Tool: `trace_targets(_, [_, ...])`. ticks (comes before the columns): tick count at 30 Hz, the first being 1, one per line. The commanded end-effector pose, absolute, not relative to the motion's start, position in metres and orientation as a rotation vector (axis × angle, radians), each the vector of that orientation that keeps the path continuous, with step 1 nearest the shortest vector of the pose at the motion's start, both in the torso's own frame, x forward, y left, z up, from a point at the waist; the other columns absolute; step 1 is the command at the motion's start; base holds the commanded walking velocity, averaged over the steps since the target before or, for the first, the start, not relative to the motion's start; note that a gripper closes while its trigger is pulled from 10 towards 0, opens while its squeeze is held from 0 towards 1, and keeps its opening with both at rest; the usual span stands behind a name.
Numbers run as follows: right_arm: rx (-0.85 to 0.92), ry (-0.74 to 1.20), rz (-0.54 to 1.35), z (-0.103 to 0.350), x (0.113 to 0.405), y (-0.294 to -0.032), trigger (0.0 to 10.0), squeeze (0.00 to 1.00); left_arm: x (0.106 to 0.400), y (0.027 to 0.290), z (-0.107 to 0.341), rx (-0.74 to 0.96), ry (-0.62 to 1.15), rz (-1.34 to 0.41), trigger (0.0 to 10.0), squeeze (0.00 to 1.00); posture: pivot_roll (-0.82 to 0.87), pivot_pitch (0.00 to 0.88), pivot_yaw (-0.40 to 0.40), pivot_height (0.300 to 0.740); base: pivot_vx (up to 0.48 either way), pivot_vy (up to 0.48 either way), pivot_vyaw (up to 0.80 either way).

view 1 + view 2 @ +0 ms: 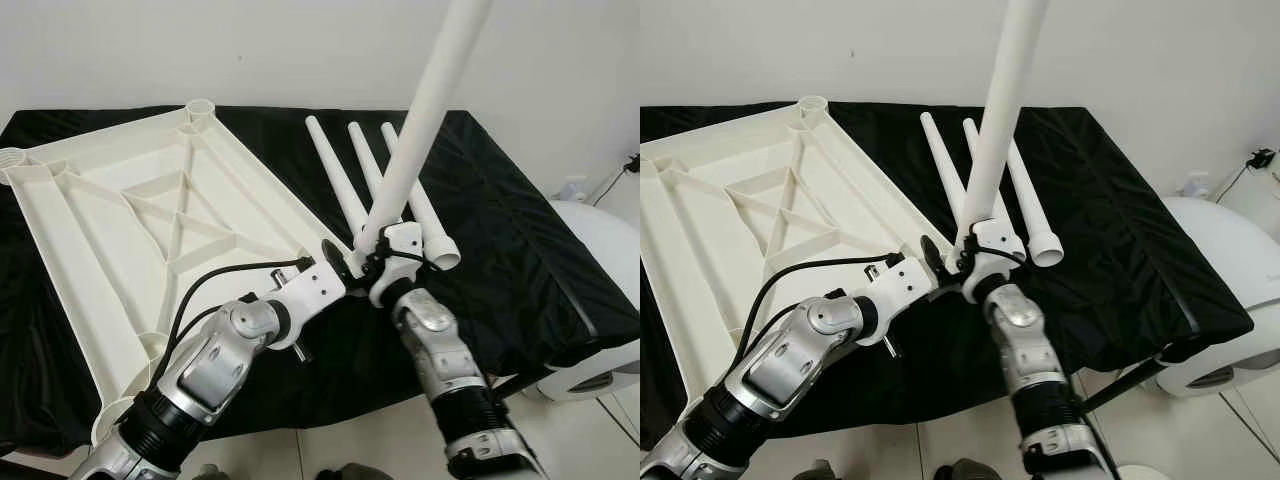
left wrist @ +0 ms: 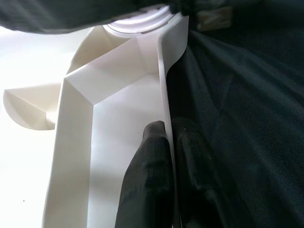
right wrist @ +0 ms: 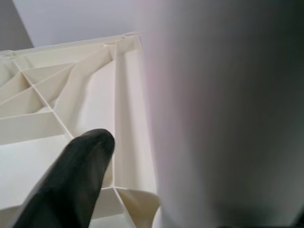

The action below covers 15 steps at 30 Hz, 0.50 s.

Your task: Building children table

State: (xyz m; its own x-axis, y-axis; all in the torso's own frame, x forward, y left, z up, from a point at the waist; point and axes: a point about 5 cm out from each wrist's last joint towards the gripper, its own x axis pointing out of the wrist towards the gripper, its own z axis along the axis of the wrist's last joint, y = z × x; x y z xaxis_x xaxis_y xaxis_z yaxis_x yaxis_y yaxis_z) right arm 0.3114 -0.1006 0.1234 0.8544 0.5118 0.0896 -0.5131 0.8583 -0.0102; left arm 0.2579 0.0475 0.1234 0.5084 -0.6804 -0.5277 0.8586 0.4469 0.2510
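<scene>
On a black-draped table (image 1: 500, 230), the right gripper (image 1: 372, 262) clamps an upright leg (image 1: 420, 120) while the left gripper (image 1: 335, 258) pinches the rim of the upturned tabletop (image 1: 120, 210), beside three spare legs (image 1: 345, 180).

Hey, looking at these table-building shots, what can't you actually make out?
- Top of the raised leg: cut off by the upper edge in both eye views.
- Whether its foot sits in the tabletop corner socket: hidden by the right gripper.
- Leg in right wrist view: blurred, too close.
</scene>
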Motion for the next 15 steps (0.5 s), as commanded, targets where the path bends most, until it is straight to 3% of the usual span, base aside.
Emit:
trace_targets(1, [0.011,-0.104,0.605,0.126,0.312,-0.1,10.0,0.0,0.244,0.032,0.114,0.505,0.406,-1.118,10.0,0.0,0.02,0.0,-0.093,0.74,0.0,0.0,0.0])
trace_targets(7, [-0.047,-0.094,0.709,0.131,0.324,-0.131,10.0,0.0,0.244,0.032,0.114,0.508,0.405,-1.116,10.0,0.0,0.03,0.0,-0.095,0.74,0.0,0.0,0.0])
trace_targets(15, [-0.073,-0.058,0.802,0.133,0.329,-0.151,10.0,0.0,0.245,0.033,0.115,0.51,0.404,-1.111,10.0,0.0,0.03,0.0,-0.097,0.74,0.0,0.0,0.0])
